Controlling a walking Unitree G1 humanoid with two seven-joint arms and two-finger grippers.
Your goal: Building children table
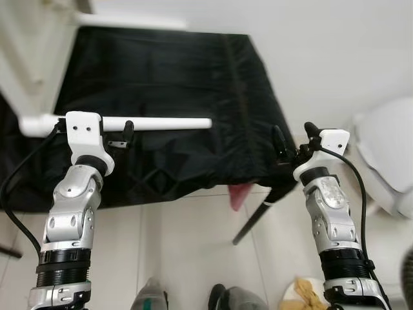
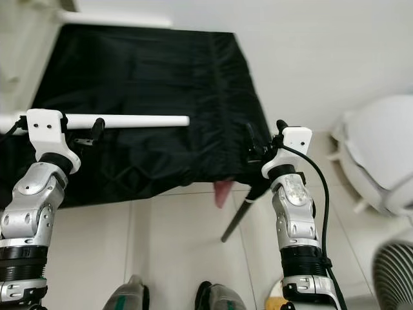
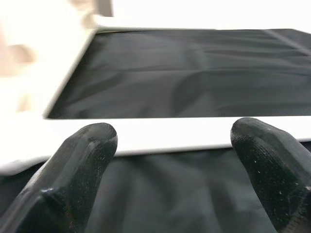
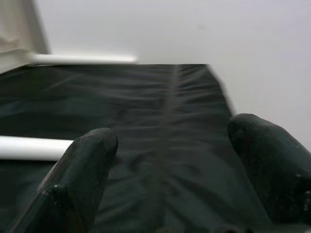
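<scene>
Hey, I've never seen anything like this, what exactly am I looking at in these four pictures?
This is a humanoid robot with two silver arms. The two wide pictures come from a stereo camera on its head, looking down. The two close pictures come from cameras on its wrists, each looking out between two black fingers.

In front of it is a table draped in a black cloth. A white table leg lies across the cloth. The left gripper is right at that leg with its fingers spread, not clamped on it. The right gripper is open at the cloth's right edge, holding nothing. Another white bar lies at the far edge.
</scene>
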